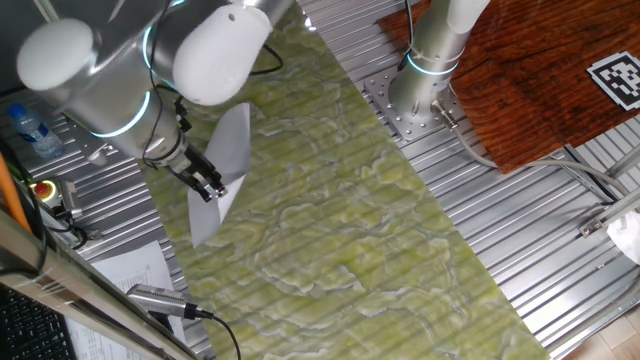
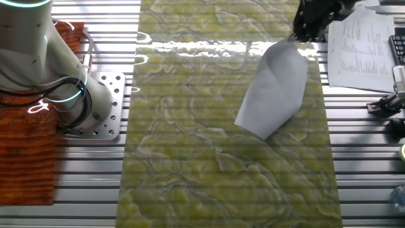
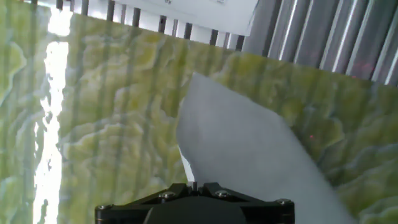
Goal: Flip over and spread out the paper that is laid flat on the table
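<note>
Paper (image 2: 273, 95), plain white and blank, hangs lifted off the table (image 2: 190, 158), pinched at one corner by the gripper (image 2: 304, 33). In the other fixed view the sheet droops down and to the left from that pinched corner, curled over on itself so it shows as a folded, tapering shape rather than a flat rectangle. Its lowest point sits close above the green-yellow marbled mat, near the mat's right edge; whether it touches the mat there cannot be told. In one fixed view the paper (image 1: 222, 178) shows as a narrow upright fold beside the gripper (image 1: 208, 186), with its lower end over the mat's left edge. The hand view looks along the fingers: the sheet (image 3: 249, 149) runs away from the gripper body at the bottom of the picture and spreads out over the mat.

The dark fingers are closed tight on the paper's corner.

Ribbed silver metal panels (image 2: 361, 139) flank the mat on both sides. A white sheet with printed text lines (image 2: 362, 47) lies on the right-hand panel, just beside the gripper. The arm's round base (image 2: 69, 101) stands on the left panel, with a reddish-brown wood-grain board (image 2: 25, 152) next to it.
</note>
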### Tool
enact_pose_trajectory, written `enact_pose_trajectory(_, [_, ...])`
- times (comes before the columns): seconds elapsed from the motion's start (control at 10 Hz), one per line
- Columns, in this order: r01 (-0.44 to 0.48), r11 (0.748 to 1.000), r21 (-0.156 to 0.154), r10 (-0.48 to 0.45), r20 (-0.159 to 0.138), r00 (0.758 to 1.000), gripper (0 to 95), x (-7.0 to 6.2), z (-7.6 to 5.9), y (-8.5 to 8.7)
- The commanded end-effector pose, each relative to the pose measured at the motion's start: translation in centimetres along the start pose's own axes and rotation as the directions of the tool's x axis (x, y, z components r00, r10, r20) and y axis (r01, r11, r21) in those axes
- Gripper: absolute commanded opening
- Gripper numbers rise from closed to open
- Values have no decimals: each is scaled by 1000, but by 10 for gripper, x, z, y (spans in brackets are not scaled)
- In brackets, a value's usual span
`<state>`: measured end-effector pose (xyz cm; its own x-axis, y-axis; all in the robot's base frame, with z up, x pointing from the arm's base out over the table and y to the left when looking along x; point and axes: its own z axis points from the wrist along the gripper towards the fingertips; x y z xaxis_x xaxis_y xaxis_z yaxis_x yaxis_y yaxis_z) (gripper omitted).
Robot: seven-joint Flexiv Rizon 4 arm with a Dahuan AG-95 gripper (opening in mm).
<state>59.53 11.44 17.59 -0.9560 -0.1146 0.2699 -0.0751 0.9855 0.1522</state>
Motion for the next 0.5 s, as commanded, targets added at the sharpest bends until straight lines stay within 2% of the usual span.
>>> enact_pose_trajectory(0.1, [-72, 995, -65, 73, 9, 997, 0, 4, 4, 6])
enact_pose_trajectory(0.3, [-82, 995, -60, 83, 17, 996, 0, 10, 9, 18])
enact_pose_trajectory(0.5, [-72, 996, -60, 74, 22, 997, 0, 12, 11, 22])
